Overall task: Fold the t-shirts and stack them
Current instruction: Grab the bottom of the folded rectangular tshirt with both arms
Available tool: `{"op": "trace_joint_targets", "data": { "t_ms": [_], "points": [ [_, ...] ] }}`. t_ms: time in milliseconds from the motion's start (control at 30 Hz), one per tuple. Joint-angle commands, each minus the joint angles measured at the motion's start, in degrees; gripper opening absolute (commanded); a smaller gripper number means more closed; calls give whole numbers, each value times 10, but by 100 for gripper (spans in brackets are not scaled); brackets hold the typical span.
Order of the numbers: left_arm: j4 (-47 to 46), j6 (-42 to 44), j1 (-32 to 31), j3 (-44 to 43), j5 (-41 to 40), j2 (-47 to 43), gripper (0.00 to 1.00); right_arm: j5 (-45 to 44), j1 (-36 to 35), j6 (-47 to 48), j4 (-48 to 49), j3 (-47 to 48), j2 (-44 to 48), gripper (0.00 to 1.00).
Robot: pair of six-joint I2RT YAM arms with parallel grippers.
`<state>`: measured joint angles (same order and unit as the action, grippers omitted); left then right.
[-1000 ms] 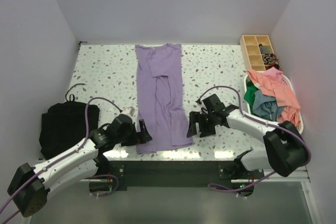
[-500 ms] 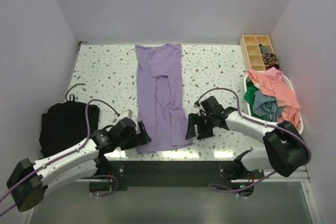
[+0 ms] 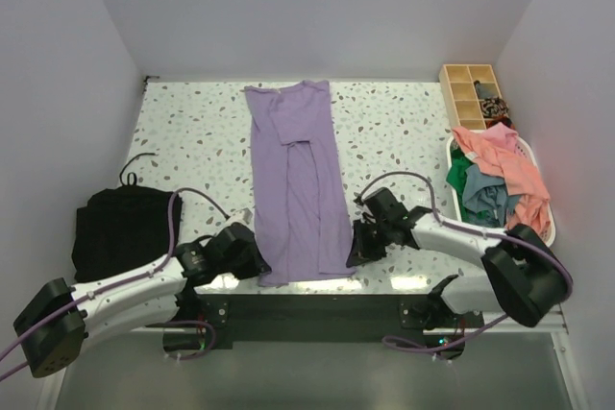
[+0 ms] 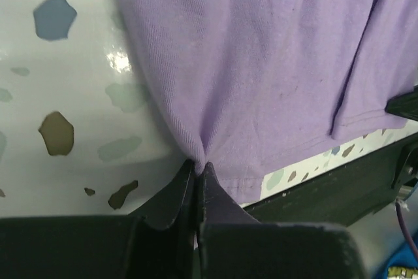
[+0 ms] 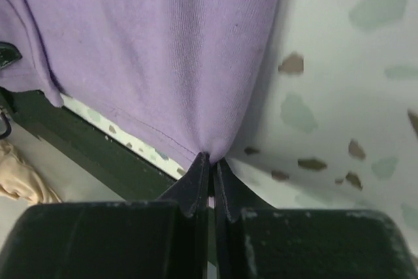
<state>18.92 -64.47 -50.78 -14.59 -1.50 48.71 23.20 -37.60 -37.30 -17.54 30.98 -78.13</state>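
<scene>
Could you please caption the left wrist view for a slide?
Left jaws shut on the hem of the lavender t-shirt, lying on the speckled table.

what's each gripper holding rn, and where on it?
Both are shut on the purple shirt: left gripper pinches its near-left hem corner, right gripper its near-right hem corner.

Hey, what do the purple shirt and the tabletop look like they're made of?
The purple shirt: soft knit cloth, likely cotton jersey, matte; fine knit lines and stitched hem show. The tabletop: hard, glossy, terrazzo-look speckles; glare spots show. Stone or laminate, cannot tell.
</scene>
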Motion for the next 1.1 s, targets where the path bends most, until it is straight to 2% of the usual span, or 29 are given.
{"op": "trace_joint_targets", "data": {
  "t_ms": [0,100,133,167,200,233,267,300,333,367,467,500,800,967,1067],
  "points": [
    [80,1,-21,1,29,-14,0,-20,-23,-60,-62,-46,110,0],
    [112,5,-26,-18,28,-26,0,-29,-37,-95,-107,-65,178,0],
    [115,6,-27,-21,30,-27,0,-27,-38,-99,-116,-69,192,7],
    [114,7,-27,-22,32,-26,0,-25,-38,-103,-119,-72,211,20],
    [104,7,-27,-19,36,-27,23,-28,-38,-104,-120,-75,218,35],
    [100,7,-27,-18,38,-26,38,-33,-39,-105,-128,-74,222,53],
    [95,7,-27,-17,40,-24,51,-53,-38,-103,-136,-71,226,56],
    [92,5,-27,-18,41,-21,72,-64,-39,-100,-144,-62,228,58],
    [96,5,-28,-20,40,-22,79,-75,-38,-96,-165,-57,228,61],
    [102,2,-28,-23,39,-25,81,-84,-38,-89,-174,-51,228,62],
    [139,-7,-29,-30,17,-47,98,-109,-38,-80,-199,-40,229,64],
    [148,-9,-29,-25,17,-55,100,-112,-39,-79,-199,-41,229,66],
    [172,-26,-32,23,41,-81,100,-69,-39,-87,-119,-70,189,66],
    [146,-23,-36,28,49,-47,100,-40,-41,-88,-59,-71,135,65],
    [140,-22,-47,18,37,-23,93,-31,-43,-91,-36,-69,110,61]
  ]
}}
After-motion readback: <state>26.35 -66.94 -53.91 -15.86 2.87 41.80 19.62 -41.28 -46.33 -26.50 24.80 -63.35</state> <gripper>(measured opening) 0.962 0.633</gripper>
